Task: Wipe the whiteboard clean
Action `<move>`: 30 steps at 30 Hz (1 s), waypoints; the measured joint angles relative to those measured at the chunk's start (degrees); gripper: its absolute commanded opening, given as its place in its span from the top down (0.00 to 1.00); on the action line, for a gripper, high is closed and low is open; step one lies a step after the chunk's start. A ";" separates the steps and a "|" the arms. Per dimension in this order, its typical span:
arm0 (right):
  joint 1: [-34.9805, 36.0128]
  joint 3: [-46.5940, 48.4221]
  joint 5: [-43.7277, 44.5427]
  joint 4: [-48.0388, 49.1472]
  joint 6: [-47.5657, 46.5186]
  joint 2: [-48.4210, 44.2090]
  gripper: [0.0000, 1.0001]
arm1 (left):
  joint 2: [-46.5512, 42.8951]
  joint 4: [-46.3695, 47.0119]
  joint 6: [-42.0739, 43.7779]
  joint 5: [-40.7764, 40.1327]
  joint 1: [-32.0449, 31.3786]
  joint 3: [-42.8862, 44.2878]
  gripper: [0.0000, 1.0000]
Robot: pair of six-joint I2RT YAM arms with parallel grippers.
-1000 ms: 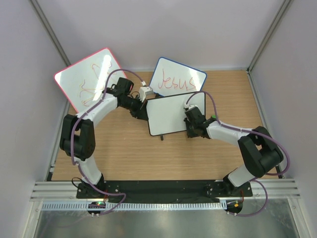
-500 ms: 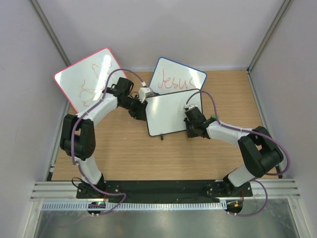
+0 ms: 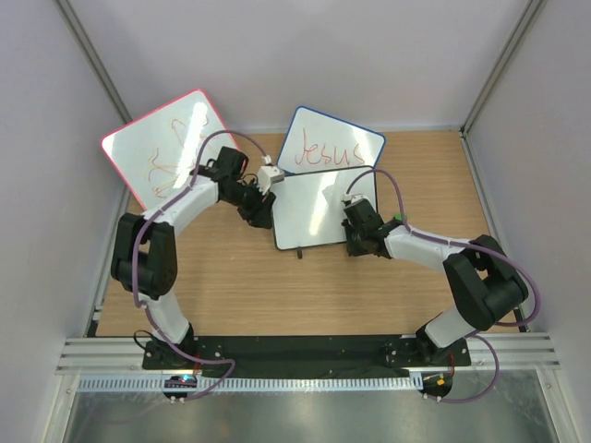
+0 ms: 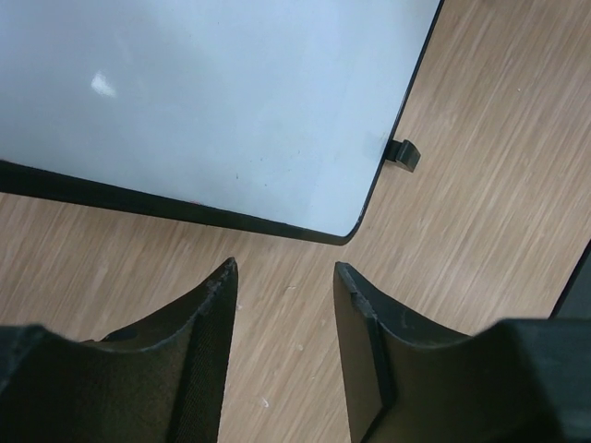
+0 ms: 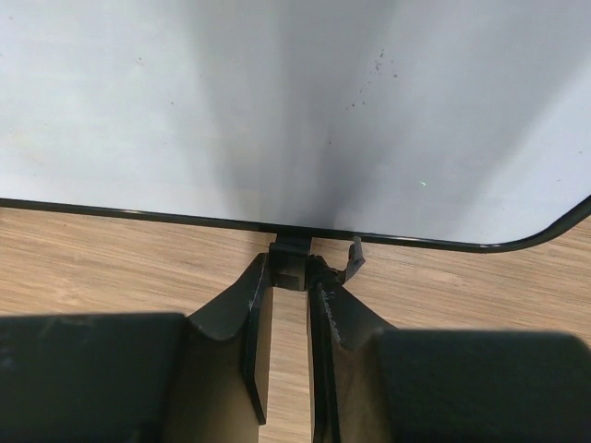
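Observation:
The whiteboard (image 3: 323,208) has a thin black frame and lies mid-table; its face looks white, with a few faint specks. My right gripper (image 3: 355,244) is at its near edge. In the right wrist view the gripper (image 5: 289,272) is shut on one small black foot (image 5: 290,258) under the whiteboard's (image 5: 277,111) frame. My left gripper (image 3: 262,210) is at the board's left edge. In the left wrist view it (image 4: 284,272) is open and empty, just short of the whiteboard's (image 4: 212,101) rounded corner, with the other foot (image 4: 403,153) beyond it. No eraser shows.
A larger pink-red-framed board (image 3: 171,148) with red scribbles leans at the back left. A blue-framed board reading "Jesus" (image 3: 331,148) lies behind the whiteboard, partly under it. Grey walls close off the wooden table (image 3: 231,286) on three sides.
The whiteboard has slid a little toward the far left, held by the right gripper. The left gripper has shifted slightly the same way and is opening.

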 measured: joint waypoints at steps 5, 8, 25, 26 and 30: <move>0.00 0.00 0.02 0.00 0.17 0.00 0.99 | -1.18 0.20 0.00 -0.22 0.00 -0.96 0.43; 0.02 -0.02 0.13 0.00 0.37 0.00 0.98 | -2.08 0.39 -0.24 -0.87 0.00 -1.42 0.38; 0.68 -0.63 0.85 0.07 1.55 0.00 0.53 | -5.68 4.59 -3.19 -7.32 0.02 -5.97 0.19; 0.72 -0.66 0.85 0.04 1.55 0.00 0.52 | -5.92 4.74 -3.21 -7.43 0.02 -6.21 0.18; 0.76 -0.83 0.85 0.02 1.75 -0.17 0.36 | -7.72 5.22 -3.32 -8.11 0.02 -7.34 0.12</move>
